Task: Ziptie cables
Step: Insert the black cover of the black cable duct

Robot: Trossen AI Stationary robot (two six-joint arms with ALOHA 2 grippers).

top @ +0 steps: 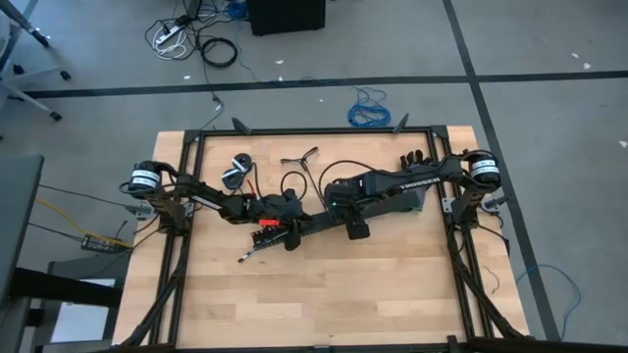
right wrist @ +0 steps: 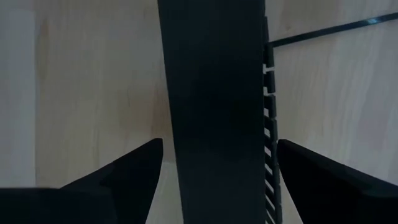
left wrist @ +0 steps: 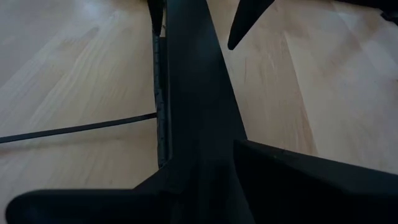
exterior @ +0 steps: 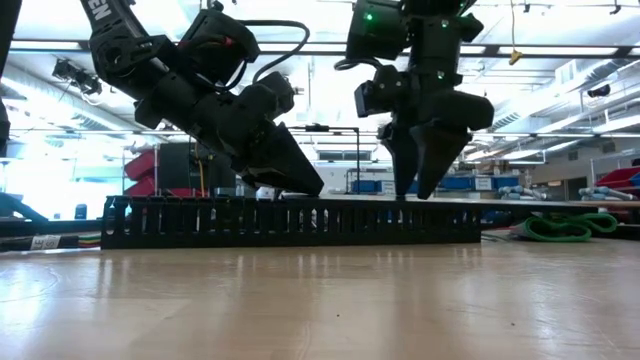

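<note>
Both arms meet at mid-table over a long black slotted cable duct (exterior: 290,220), which lies flat on the wooden table (top: 324,294).

Left gripper (exterior: 295,180): narrow, apparently clamped on the duct's upper edge. Judgement: it pins the duct so it cannot slide.

Right gripper (exterior: 420,165): fingers spread wide, tips pointing down just above the duct, holding nothing. In the right wrist view the duct runs between the two fingers (right wrist: 124,171) with a gap on each side (so it straddles, no contact seen). Judgement: lined up to take a second hold.

Ziptie (left wrist: 74,129): one thin black strip lies flat on the wood, meeting the duct's side; nothing holds it. The wire bundle I cannot pick out with certainty in any view.

Writing: white lettering on the right arm's link, likely the maker's name, not clearly legible.
</note>
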